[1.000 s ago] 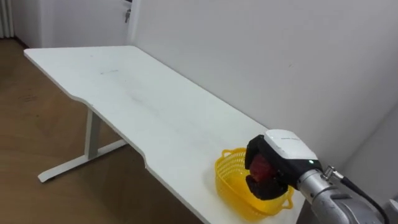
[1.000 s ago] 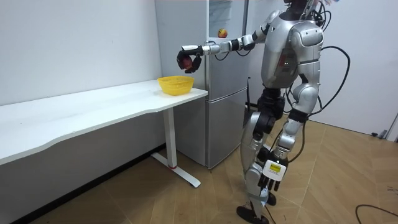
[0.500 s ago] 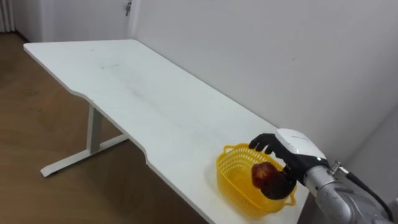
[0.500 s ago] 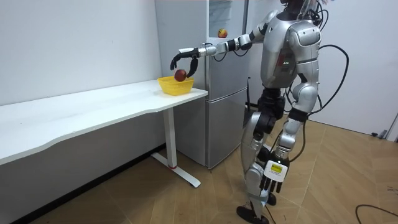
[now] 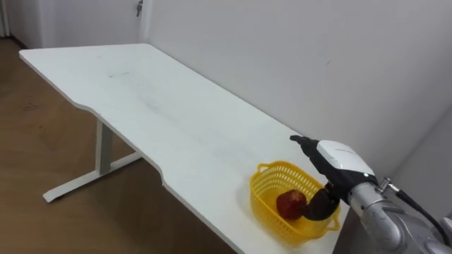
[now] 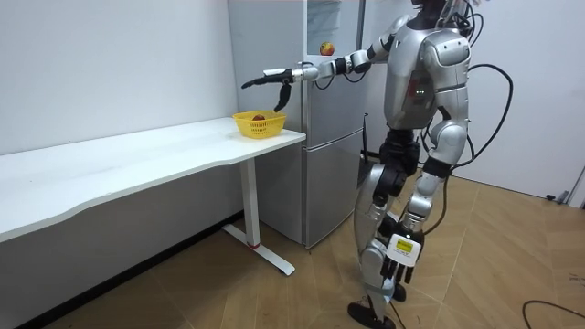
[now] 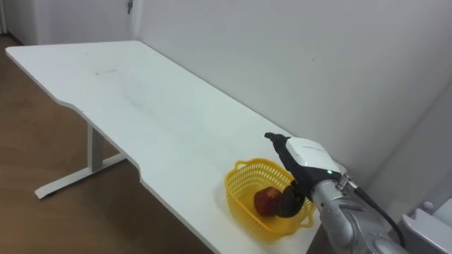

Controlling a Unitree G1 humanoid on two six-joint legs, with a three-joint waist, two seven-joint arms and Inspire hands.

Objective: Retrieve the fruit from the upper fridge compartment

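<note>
A humanoid robot stands by the fridge with its right hand stretched over the yellow basket at the right end of the white table. The hand is spread wide and holds nothing, its thumb hanging down into the basket. The red apple lies inside the basket, just beside that thumb; whether the 2 touch cannot be told. The left hand hangs low beside the robot's leg. The risk from here looks to be the withdrawal: the basket sits near the table's edge, and a thumb catching its rim could tip it or drag it off, spilling the apple. Counted: 2 apples, 1 basket, 1 table, 1 fridge.
</note>
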